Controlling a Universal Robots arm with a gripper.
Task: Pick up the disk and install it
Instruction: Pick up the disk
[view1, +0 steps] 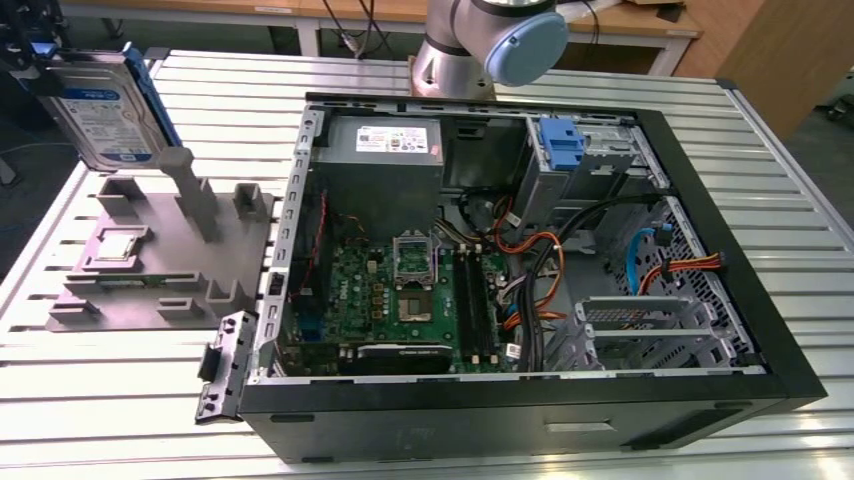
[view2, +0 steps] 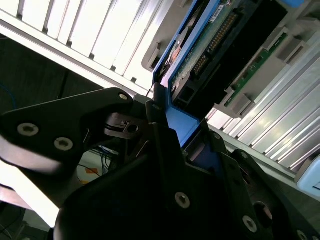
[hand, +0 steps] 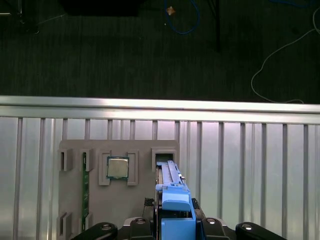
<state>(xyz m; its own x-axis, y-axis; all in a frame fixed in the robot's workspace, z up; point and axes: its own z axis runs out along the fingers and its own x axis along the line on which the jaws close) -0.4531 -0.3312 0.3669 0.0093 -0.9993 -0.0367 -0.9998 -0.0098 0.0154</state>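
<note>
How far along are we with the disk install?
Done: pickup; the disk is up off the grey fixture. In hand: the gripper holds it on edge, jaws shut on its blue rail. Left: it is not yet in the computer case.

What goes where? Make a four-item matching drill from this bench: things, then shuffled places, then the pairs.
1 disk
2 processor chip
3 blue bracket
4 power-supply box

A in the grey fixture's square pocket
B in the case's drive cage
C held up in the gripper
D in the case, toward the exterior view's left of the cage

Pairs: 1-C, 2-A, 3-B, 4-D
</note>
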